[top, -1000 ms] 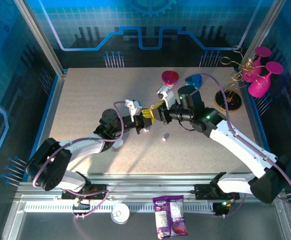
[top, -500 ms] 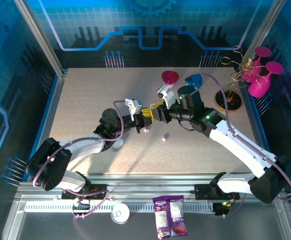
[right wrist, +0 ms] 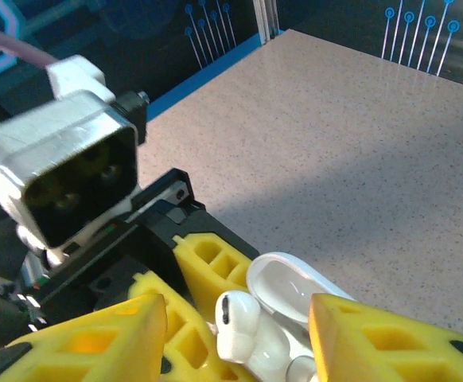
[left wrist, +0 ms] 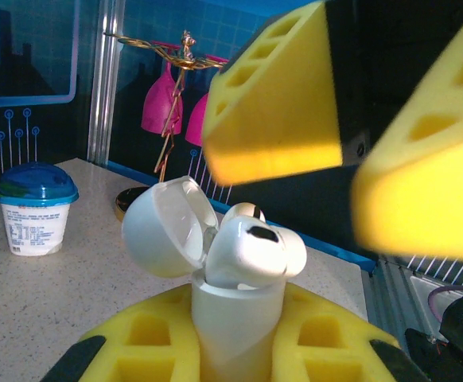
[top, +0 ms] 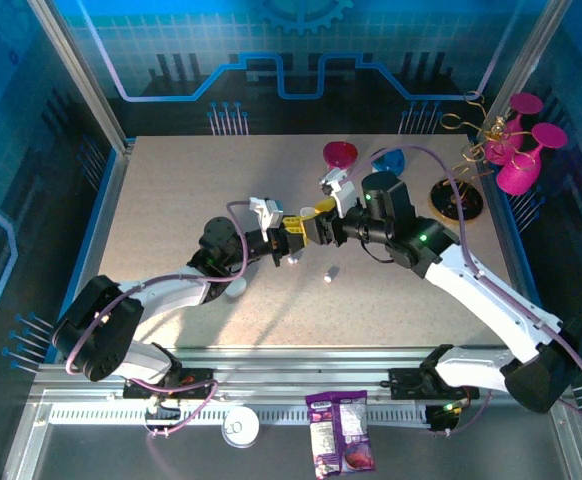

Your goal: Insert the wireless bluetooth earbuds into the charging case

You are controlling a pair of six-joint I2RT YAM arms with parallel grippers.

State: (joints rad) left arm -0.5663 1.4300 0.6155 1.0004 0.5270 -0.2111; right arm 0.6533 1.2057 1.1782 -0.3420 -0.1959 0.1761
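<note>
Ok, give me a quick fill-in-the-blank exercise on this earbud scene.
1. The left gripper holds the charging case with its lid ____.
2. The earbud poking from the case is coloured ____.
3. The right gripper has fingers coloured ____.
4. The labelled cup has a ____ lid.
Missing words: open, white, yellow, blue.

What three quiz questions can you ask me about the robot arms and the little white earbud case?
1. Which arm holds the charging case? A: the left arm. B: the right arm.
2. True or false: the lid of the case is shut.
3. Fill in: the earbud poking out of the case is coloured ____.

Key: 1 A; 2 false; 3 white.
</note>
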